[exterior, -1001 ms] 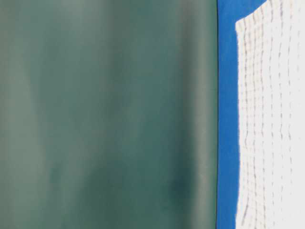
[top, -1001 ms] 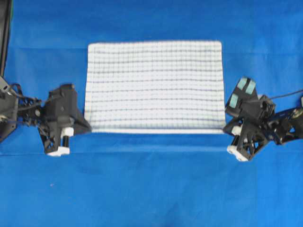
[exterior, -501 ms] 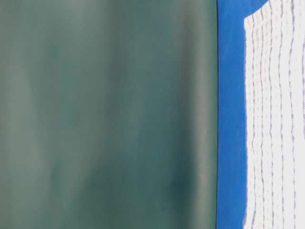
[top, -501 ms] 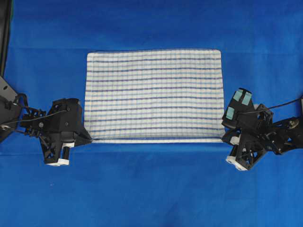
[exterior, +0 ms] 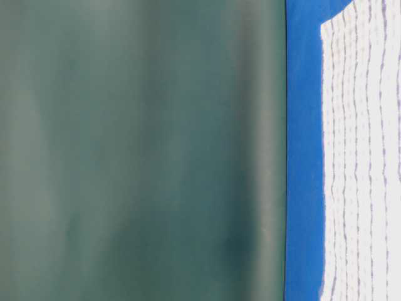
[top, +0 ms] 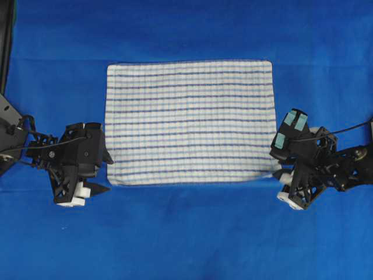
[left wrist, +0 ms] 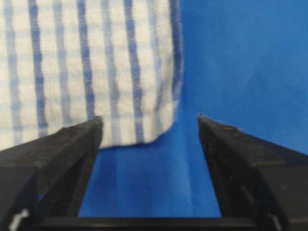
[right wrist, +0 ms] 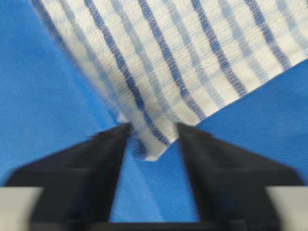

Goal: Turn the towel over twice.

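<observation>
Towel lies flat, spread on the blue table cover. Left gripper released, jaws wide apart, at the towel's near-left corner. Right gripper jaws parted, near-right corner tip sits loose between them.

The towel lay spread flat on the blue surface, a wide rectangle of white woven cloth crossed by thin dark- and light-blue stripes running along its length, with fainter lines across them making a loose check. Its far edge and sides looked straight and hemmed; the near edge ran slightly uneven, dipping a little toward the left corner. Seen close from the left wrist view, that near corner was rounded and softly blurred. The right near corner came to a point, also blurred.
</observation>
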{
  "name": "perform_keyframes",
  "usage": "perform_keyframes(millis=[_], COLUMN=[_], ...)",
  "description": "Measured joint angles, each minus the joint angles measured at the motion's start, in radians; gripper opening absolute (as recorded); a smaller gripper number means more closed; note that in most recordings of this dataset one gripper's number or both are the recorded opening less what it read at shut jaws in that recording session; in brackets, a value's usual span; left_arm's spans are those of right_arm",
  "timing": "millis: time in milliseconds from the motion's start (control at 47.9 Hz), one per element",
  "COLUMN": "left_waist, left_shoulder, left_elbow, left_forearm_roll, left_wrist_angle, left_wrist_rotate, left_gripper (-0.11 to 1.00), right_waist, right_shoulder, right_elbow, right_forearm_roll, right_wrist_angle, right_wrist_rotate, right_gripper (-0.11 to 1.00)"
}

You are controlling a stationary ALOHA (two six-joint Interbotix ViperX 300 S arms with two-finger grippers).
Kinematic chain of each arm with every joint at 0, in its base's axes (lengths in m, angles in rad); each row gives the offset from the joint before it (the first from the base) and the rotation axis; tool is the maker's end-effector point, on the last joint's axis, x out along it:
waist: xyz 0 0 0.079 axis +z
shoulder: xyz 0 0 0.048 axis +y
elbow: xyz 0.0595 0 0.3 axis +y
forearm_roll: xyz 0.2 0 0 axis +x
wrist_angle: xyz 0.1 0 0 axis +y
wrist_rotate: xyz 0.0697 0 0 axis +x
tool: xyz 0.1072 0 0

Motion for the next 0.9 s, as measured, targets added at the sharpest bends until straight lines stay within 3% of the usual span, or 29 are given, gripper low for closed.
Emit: perform_keyframes(millis=[104, 230, 396, 647, 751, 897], left_waist=[0.0, 0.003, 0.048, 0.173, 0.225, 0.288], left_shoulder=[-0.04, -0.114, -0.238, -0.44, -0.523, -0.609], left_elbow=[-0.021, -0.051, -0.066, -0.066, -0.067, -0.066], left_forearm_roll=[0.0, 0.0, 0.0, 0.0, 0.0, 0.0], left_wrist_angle=[0.057, 0.133, 0.164, 0.152, 0.137, 0.114], left_wrist_rotate=[0.006, 0.015, 0.063, 0.196, 0.25, 0.318], left_gripper=[0.75, 0.74, 0.74, 0.74, 0.74, 0.74], right_waist=[0.0, 0.002, 0.0, -0.046, -0.083, -0.133], right_shoulder=[-0.031, -0.104, -0.222, -0.396, -0.469, -0.56], right_elbow=[-0.015, -0.029, -0.034, -0.023, -0.008, 0.011], right_forearm_roll=[-0.02, -0.083, -0.227, -0.474, -0.558, -0.637], right_wrist_angle=[0.055, 0.103, 0.118, 0.118, 0.115, 0.11], right_wrist_rotate=[-0.006, -0.02, -0.037, -0.04, -0.041, -0.041], right_gripper=[0.64, 0.64, 0.64, 0.64, 0.64, 0.64])
